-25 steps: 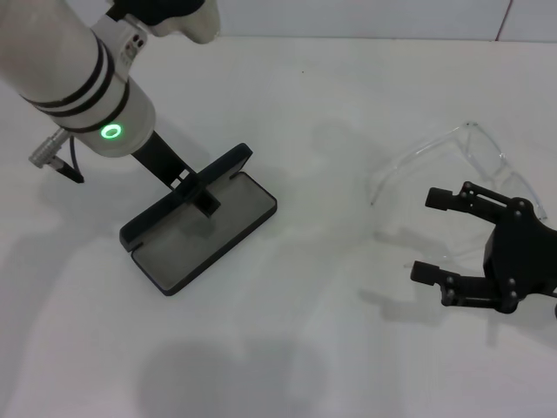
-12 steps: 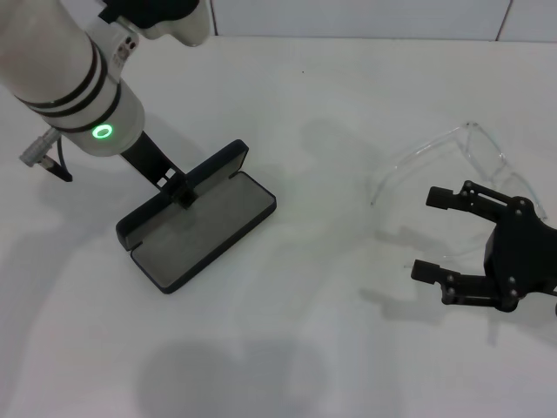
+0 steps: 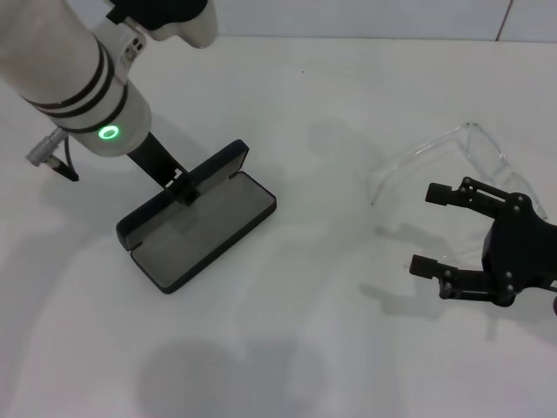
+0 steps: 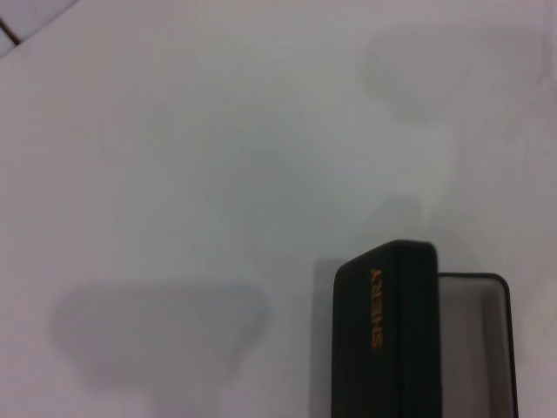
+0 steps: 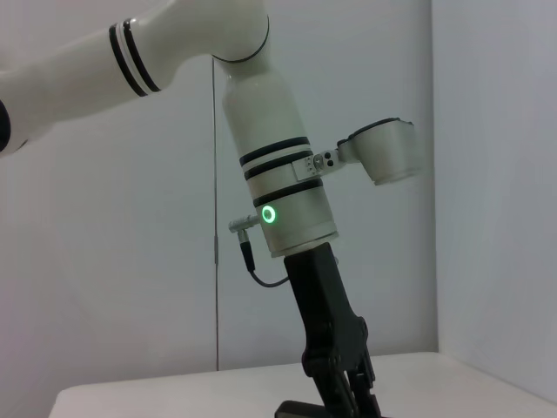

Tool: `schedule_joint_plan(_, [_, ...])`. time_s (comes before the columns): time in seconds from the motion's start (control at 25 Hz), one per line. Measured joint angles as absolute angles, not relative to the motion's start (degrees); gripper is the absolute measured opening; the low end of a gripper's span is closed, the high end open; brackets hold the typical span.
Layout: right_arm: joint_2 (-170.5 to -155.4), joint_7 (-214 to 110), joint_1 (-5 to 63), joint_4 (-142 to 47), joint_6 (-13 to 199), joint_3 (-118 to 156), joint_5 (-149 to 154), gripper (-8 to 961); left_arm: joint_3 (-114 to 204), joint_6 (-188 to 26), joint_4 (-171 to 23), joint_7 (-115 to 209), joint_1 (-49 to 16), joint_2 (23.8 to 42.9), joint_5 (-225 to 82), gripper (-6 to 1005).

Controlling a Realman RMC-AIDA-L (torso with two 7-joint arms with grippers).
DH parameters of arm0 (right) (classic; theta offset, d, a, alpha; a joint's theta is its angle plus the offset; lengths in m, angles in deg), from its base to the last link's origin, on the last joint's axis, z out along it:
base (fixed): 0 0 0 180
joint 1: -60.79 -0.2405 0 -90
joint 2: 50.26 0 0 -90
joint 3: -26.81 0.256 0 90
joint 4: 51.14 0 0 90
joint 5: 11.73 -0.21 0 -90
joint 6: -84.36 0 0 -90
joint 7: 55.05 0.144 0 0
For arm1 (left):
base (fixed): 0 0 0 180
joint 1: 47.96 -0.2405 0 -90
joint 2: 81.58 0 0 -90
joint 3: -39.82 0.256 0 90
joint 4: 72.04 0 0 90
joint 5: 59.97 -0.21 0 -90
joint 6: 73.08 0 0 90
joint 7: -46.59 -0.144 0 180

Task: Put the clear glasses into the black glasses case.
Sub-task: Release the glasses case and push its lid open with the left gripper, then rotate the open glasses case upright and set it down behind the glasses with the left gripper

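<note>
Left gripper [image 3: 184, 187] was closing on the black glasses case [image 3: 198, 230] lid (propped open); right gripper [image 3: 439, 231] hovered spread beside the clear glasses [image 3: 452, 157].

Black glasses case [image 3: 204, 231] open on bench [image 3: 305, 348], left gripper [image 3: 184, 190] at its lid. Right gripper [image 3: 435, 231], jaws apart, beside clear glasses [image 3: 452, 148].

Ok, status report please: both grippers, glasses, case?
Left gripper at the black glasses case lid, case open. Right gripper open, beside the clear glasses, not gripping them. Nothing between glasses and case.
</note>
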State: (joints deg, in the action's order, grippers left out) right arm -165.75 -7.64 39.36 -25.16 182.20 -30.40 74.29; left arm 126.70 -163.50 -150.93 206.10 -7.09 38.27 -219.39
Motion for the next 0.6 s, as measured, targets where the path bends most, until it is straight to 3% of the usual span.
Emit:
schedule_joint_plan(0.28, [-165.75,-8.02,39.35,-25.17,182.10,-29.72,74.23,875,127.34,-162.10,-149.96,205.82,-6.85,38.18,-219.42,424])
schedule_joint_plan(0.4, [-165.75,-8.03,39.34,-25.19,182.09,-29.70,74.23,875,127.34,-161.86,-149.29,205.79,-6.67,38.18,-219.43,239])
schedule_joint_plan(0.6, [-165.75,-8.03,39.49,-25.21,182.09,-29.70,74.08,874,127.24,-161.62,-149.68,205.28,-6.79,38.17,-219.37,236])
